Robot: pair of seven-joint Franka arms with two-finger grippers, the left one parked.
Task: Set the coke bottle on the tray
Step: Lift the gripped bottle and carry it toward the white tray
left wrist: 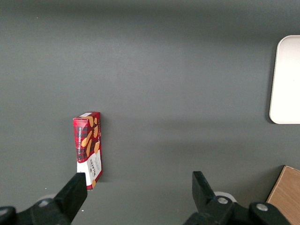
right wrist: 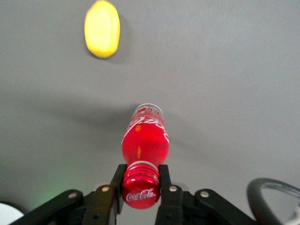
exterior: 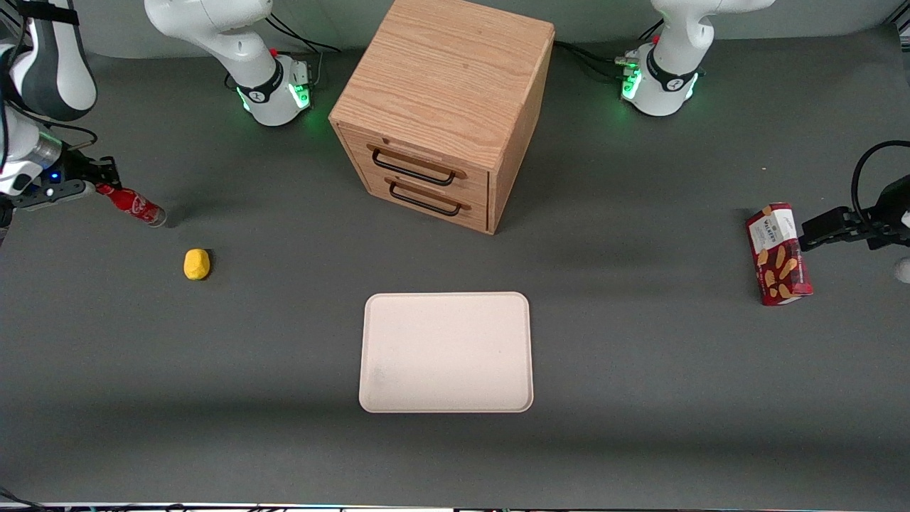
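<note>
Front view is showing the gripper (exterior: pixel 99 186) at the working arm's end of the table, grasping the coke bottle (exterior: pixel 135 205) by its red cap. The bottle is hanging tilted, its base pointing down toward the table (exterior: pixel 640 341) and away from the gripper. Near the gripper, closer to the front camera, a yellow lump (exterior: pixel 197 264) is lying on the table. Well apart from the gripper, toward the middle, the tray (exterior: pixel 446 352) is sitting bare, with the wooden cabinet (exterior: pixel 444 107) farther from the camera. A biscuit box (exterior: pixel 778 254) is lying toward the parked arm's end. Right wrist view is showing the fingers (right wrist: pixel 117 183) pressing both sides of the cap.
</note>
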